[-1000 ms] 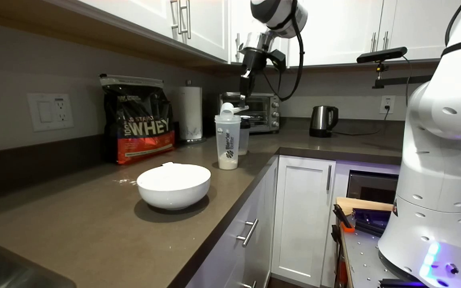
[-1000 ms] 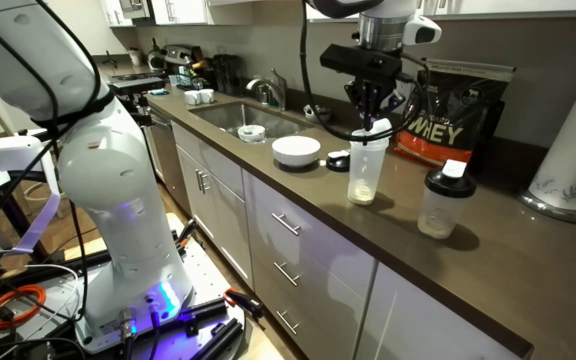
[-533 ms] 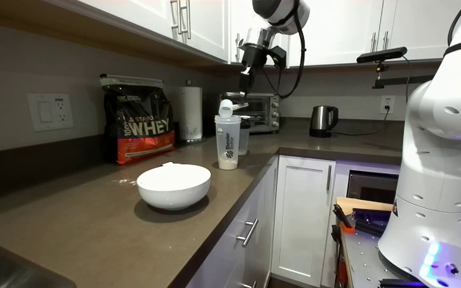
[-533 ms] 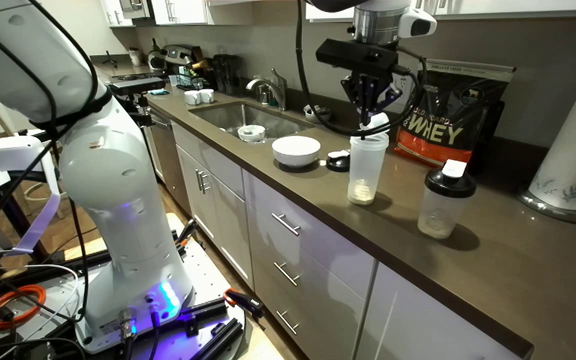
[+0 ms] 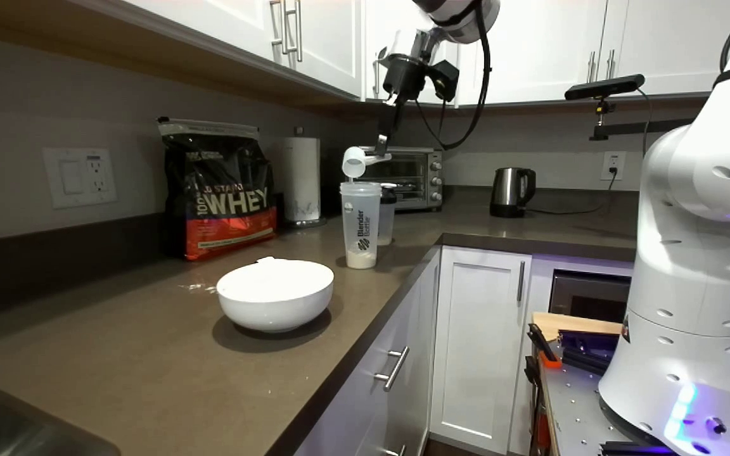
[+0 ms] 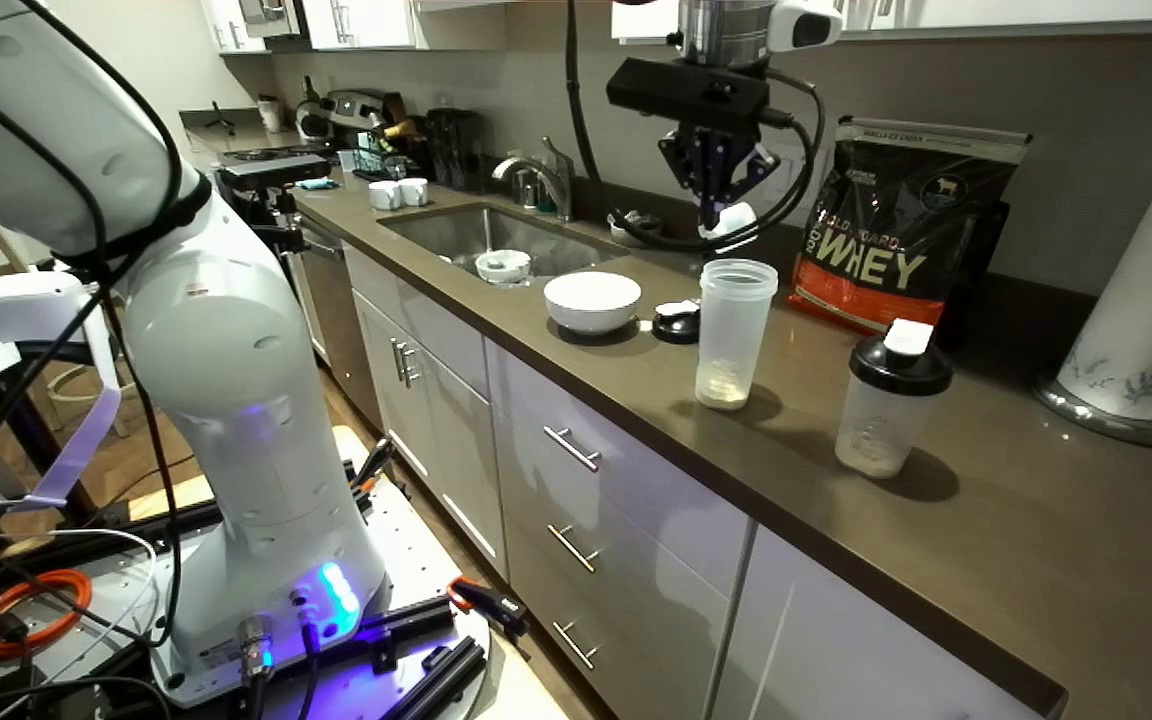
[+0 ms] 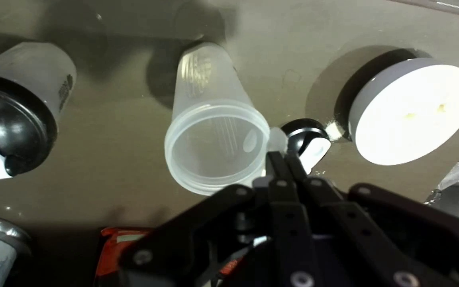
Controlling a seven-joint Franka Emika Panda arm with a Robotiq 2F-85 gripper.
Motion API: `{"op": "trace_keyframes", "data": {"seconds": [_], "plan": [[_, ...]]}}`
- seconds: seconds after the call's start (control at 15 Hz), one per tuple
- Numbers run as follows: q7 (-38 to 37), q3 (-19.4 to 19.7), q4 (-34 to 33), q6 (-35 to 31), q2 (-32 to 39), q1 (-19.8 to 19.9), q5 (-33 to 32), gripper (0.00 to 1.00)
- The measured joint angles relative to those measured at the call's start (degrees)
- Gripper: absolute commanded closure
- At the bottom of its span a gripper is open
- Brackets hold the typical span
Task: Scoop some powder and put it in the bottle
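- Gripper (image 5: 382, 148): we find it clamped on the scoop (image 5: 353, 163) by its handle, tilted above the bottle (image 5: 360, 221).
- Powder (image 5: 361, 259): a shallow layer rests in the bottle's base; we expect light, loose flow.
- Bottle: upright on the counter (image 5: 137, 354); we judge it light and easily tipped (mostly unfilled). We advise a gentle mid-wall grip.

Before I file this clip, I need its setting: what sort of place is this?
Almost certainly a kitchen, though whether in a home or elsewhere I cannot tell: the exterior views show a sink, a toaster oven and a steel kettle.
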State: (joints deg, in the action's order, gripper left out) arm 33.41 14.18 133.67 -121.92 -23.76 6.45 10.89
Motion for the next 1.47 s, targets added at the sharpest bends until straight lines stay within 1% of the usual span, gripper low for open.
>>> {"op": "trace_keyframes", "data": {"seconds": [0.4,0.8,1.2,1.47], "plan": [[0.0,-0.39,2.4,0.18,-3.58,-4.89,0.3,0.98],[0.0,-1.76,3.31,-1.08,-3.5,-9.48,2.61,0.98],[0.02,-3.32,3.68,-5.62,0.82,-13.57,6.83,0.98],[0.17,-4.4,3.58,-7.95,4.95,-15.31,9.36,0.98]]}}
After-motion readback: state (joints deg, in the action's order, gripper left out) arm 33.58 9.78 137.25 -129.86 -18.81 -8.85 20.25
